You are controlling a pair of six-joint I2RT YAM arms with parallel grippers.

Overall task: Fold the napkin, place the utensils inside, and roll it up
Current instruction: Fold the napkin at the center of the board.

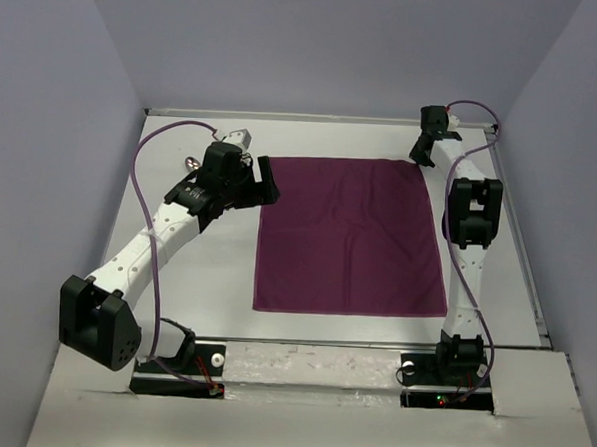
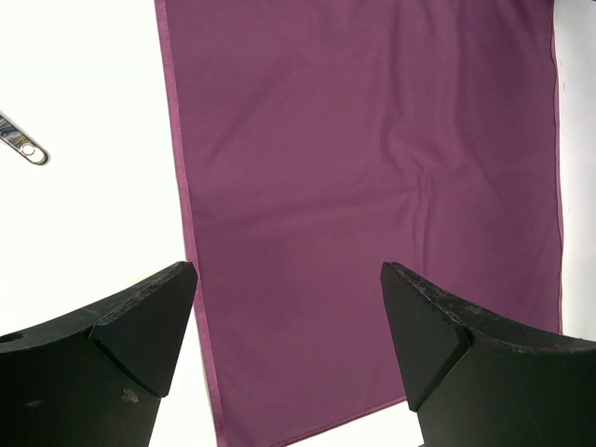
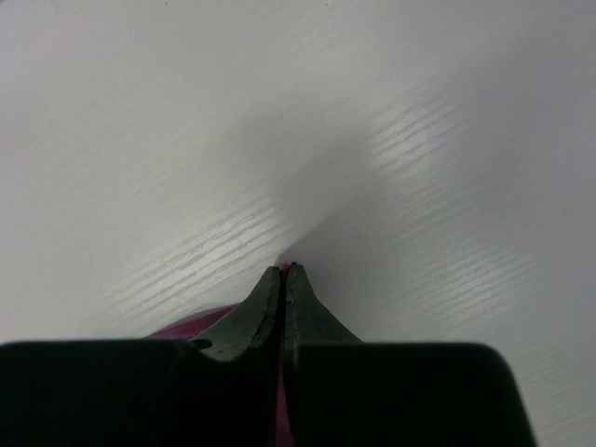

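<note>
Counted one napkin [image 1: 353,236], one utensil [image 2: 22,142] in view, two grippers, namely the left gripper [image 1: 268,182] and the right gripper [image 1: 419,152], two purple cables [image 1: 133,180] and one table [image 1: 206,269].

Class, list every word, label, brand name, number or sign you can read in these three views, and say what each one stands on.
None can be read.
The napkin is plain cloth with no print.
The utensil handle shows no legible stamp.
The arm bases carry only tiny lights, no lettering that can be made out.
</note>
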